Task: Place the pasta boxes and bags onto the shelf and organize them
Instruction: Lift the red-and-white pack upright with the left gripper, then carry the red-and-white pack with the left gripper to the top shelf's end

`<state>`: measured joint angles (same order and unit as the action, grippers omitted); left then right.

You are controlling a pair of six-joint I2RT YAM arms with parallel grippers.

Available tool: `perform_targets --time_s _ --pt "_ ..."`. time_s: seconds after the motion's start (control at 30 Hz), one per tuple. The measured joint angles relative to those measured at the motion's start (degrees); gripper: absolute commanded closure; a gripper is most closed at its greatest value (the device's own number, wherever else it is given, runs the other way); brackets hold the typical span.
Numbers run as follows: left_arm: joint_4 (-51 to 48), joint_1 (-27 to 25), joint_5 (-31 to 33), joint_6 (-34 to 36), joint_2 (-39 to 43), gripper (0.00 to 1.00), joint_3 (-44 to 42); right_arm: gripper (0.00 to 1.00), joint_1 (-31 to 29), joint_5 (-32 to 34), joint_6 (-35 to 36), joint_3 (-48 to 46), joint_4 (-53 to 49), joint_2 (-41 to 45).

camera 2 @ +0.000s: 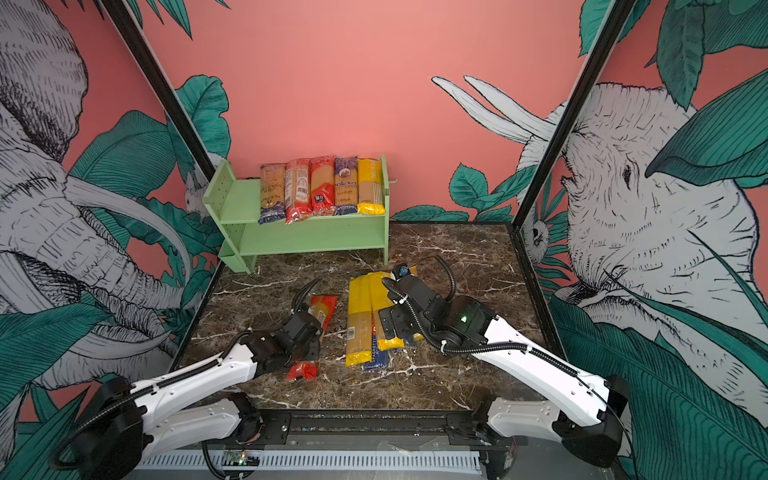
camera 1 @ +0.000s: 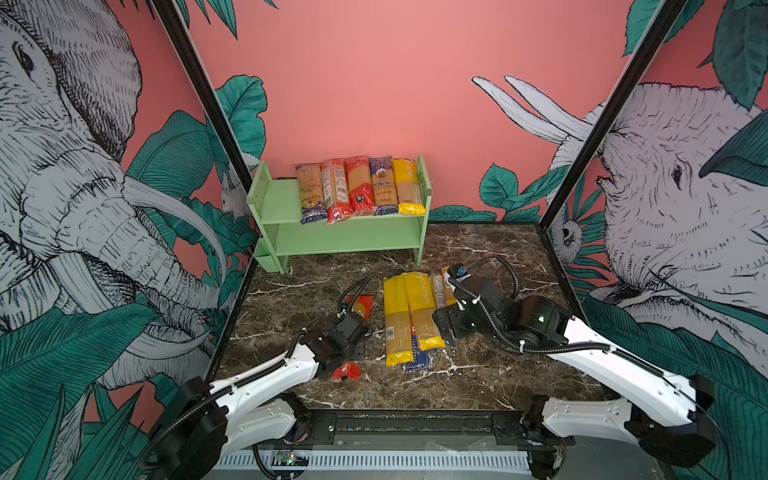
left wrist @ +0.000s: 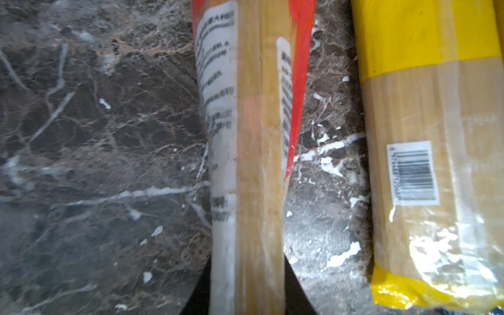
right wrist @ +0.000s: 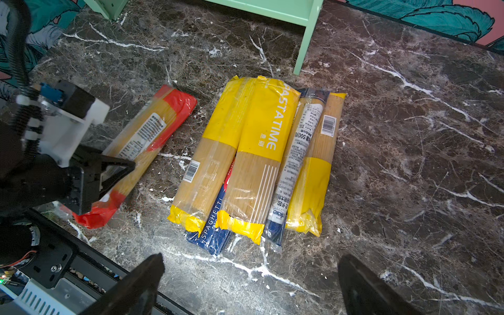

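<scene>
My left claw point(right wrist: 120, 174) is clenched on the red pack point(right wrist: 152, 128), gripping it towards its near end, which touches the table point(camera 1: 478, 257) at near left. My right claw point(right wrist: 251, 257) is released, fingers wide, hovering over the pile point(right wrist: 253, 152) at mid-table. There, yellow packs lie side by side, touching, with a blue pack point(right wrist: 215, 231) under them. The shelf point(camera 1: 345, 239) stands far, left of centre, against the wall. Five packs point(camera 1: 359, 187) lie side by side on its top board, towards the right.
</scene>
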<state>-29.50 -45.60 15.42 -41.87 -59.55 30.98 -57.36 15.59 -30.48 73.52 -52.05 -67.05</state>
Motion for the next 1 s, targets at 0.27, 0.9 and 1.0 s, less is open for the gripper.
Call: perform_targets --time_s 0.27,0.9,1.0 --pt "-11.02 0.17 2.73 1.14 9.16 1.0 3.61 0.01 0.04 -0.63 0.52 2.27 0.5 -0.44" --pt "-37.86 0.17 12.44 6.56 18.05 1.0 34.27 0.01 0.48 -1.51 2.4 5.22 0.63 -0.79" --pt "-40.28 0.17 14.67 8.7 14.78 1.0 41.9 0.01 0.74 -1.73 2.84 5.99 0.72 -1.14"
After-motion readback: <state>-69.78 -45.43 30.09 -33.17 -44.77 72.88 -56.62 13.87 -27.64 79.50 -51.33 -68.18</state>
